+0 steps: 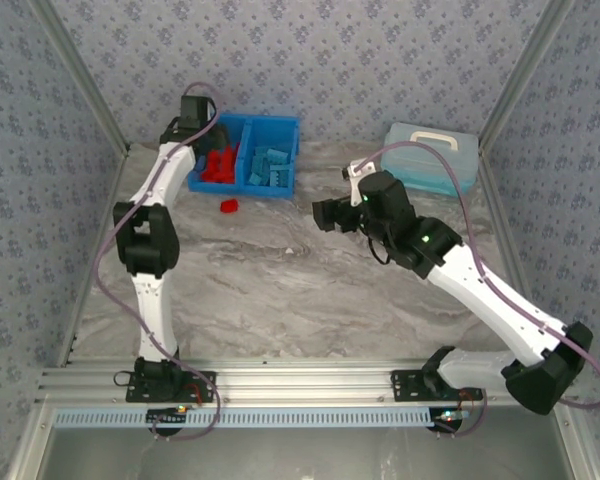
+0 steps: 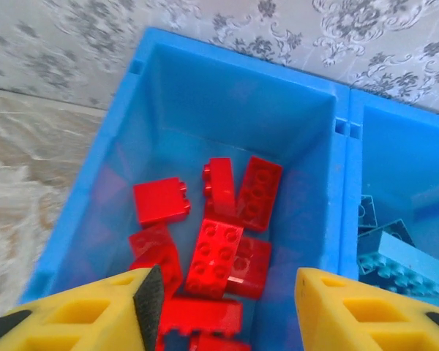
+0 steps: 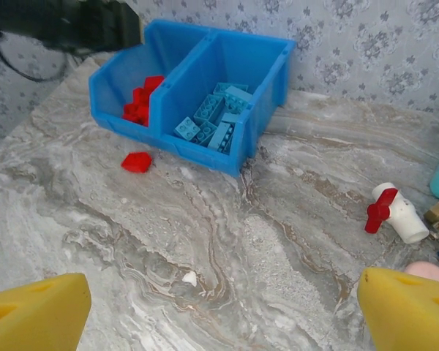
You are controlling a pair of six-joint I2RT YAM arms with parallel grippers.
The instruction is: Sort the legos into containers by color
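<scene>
Bin (image 1: 280,119) (image 2: 205,95) (image 3: 205,155): blue, split by a divider into two compartments; it is set directly under the left gripper (image 2: 228,296) and well ahead of the right gripper (image 1: 325,213) (image 3: 223,296), to its left.
Left grip: fingers are held apart and nothing is clamped between them.
Red bricks (image 1: 218,165) (image 2: 219,248) (image 3: 139,106): piled in the left compartment, just below and ahead of the left gripper.
Light blue bricks (image 1: 270,165) (image 2: 402,256) (image 3: 216,121): heaped in the right compartment, past the divider, to the right of the left gripper.
Stray red brick (image 1: 229,206) (image 3: 137,161): left on the table (image 3: 205,241) just outside the bin's front wall, well ahead of the right gripper, to its left.
Right grip: jaws are spread wide over bare table; nothing is held.
Valve (image 3: 395,214): red-and-white, laid on the table ahead of the right gripper, to its right.
</scene>
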